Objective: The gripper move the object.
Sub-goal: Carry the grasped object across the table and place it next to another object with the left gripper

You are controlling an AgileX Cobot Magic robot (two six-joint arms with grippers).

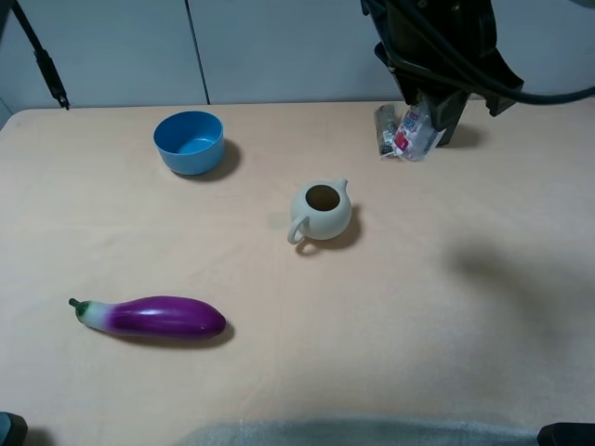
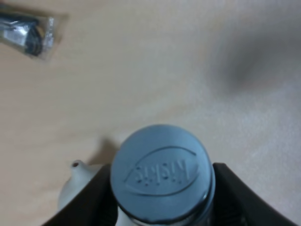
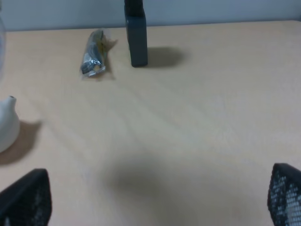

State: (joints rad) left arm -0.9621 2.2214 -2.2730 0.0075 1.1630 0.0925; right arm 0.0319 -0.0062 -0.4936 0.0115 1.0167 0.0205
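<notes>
The small clear bottle [image 1: 416, 130] with red-white contents hangs in my left gripper [image 1: 423, 107], lifted above the table's back right. In the left wrist view its silver embossed cap [image 2: 162, 174] sits between the two black fingers [image 2: 94, 200] of the left gripper [image 2: 164, 193], which is shut on it. The table and the teapot's spout lie far below. My right gripper [image 3: 155, 202] is open and empty, with its dark fingers at the frame's lower corners. It is well above the table's right side and faces the back edge.
A cream teapot [image 1: 321, 212] stands mid-table and shows in the right wrist view [image 3: 7, 122]. A crinkled foil packet [image 1: 386, 130] and a tall dark bottle [image 3: 135, 35] stand at the back right. A blue bowl [image 1: 190, 141] is back left. A purple eggplant [image 1: 158, 317] is front left.
</notes>
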